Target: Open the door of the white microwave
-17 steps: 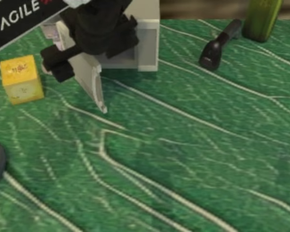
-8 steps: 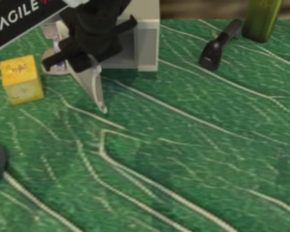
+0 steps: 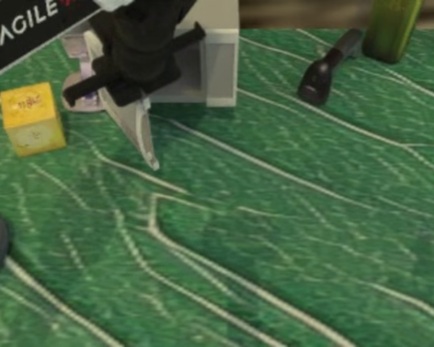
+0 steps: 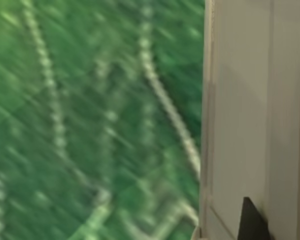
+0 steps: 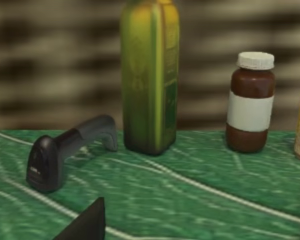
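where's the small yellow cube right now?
In the top view the small yellow cube sits on the green patterned table at the far left, just left of the white microwave's swung-open door and the left gripper.

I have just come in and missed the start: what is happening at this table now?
The left arm is working at the white microwave at the table's far left. Its tool is by the door, which is swung well open, its free edge pointing toward the table's near side. The right arm is not visible from above; its wrist camera faces a scanner and a green bottle.
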You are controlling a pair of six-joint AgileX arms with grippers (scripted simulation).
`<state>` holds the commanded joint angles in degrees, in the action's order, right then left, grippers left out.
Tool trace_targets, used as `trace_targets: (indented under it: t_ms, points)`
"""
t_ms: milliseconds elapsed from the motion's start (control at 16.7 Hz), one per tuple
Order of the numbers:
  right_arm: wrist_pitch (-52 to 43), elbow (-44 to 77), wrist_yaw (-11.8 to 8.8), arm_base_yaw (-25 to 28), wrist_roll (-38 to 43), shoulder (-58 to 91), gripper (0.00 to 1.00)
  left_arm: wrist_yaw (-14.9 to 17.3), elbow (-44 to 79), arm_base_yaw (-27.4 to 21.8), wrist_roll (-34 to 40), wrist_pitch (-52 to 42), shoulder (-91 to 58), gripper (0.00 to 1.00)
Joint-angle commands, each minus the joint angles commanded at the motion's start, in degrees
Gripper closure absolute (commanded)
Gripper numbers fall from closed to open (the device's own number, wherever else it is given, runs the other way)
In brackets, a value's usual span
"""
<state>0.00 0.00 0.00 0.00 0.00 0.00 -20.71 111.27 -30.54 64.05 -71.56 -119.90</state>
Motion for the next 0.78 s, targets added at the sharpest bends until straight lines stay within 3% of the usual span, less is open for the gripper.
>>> trace_targets:
  t_ms: [180,360,780]
  points:
    - [0.0,0.0,0.0,0.0,0.0,0.0,0.0,0.1,0.1,-0.2,0.0,-0.1,-0.1,1.0]
    - [0.0,0.0,0.0,0.0,0.0,0.0,0.0,2.7,4.1,0.7,-0.6,-3.6,-2.2,1.0]
    - [0.0,0.0,0.0,0.0,0.0,0.0,0.0,15.6,26.2,5.2,-3.9,-20.9,-12.0,1.0]
